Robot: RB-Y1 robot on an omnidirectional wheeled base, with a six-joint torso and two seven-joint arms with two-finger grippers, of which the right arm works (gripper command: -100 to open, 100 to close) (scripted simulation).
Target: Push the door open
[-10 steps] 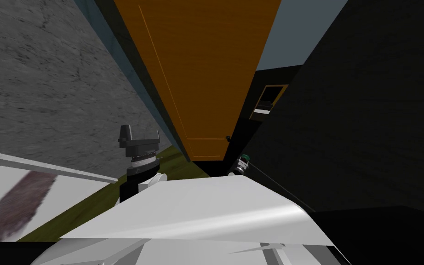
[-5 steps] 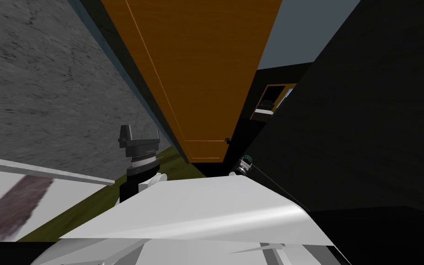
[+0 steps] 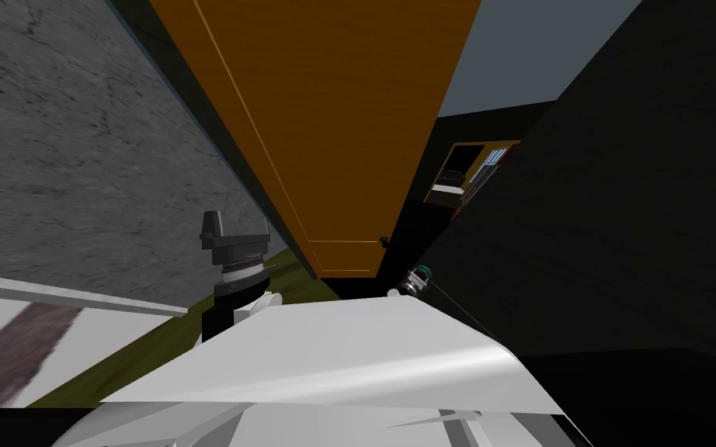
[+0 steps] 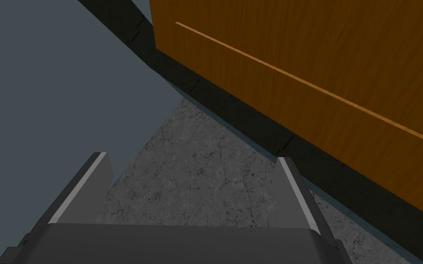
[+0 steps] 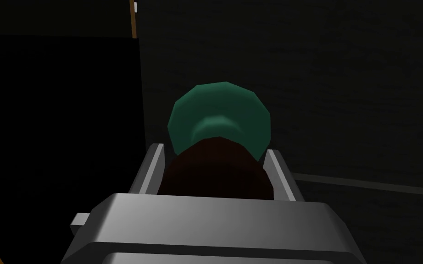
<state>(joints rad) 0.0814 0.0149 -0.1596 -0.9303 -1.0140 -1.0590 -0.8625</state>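
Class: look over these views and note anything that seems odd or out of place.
The right gripper is clamped on a dark round thing with a green top near the orange door, odd for pushing. The left gripper is open.

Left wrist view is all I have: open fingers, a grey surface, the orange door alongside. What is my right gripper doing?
Observer: The right gripper is shut on a green-ended dark object.
Operator: Where is it relative to the door?
Observer: Head view puts it low, beside the orange door's knob-side bottom corner, near the small dark knob.
Operator: And past that edge?
Observer: A black area, with an orange-framed opening further off.
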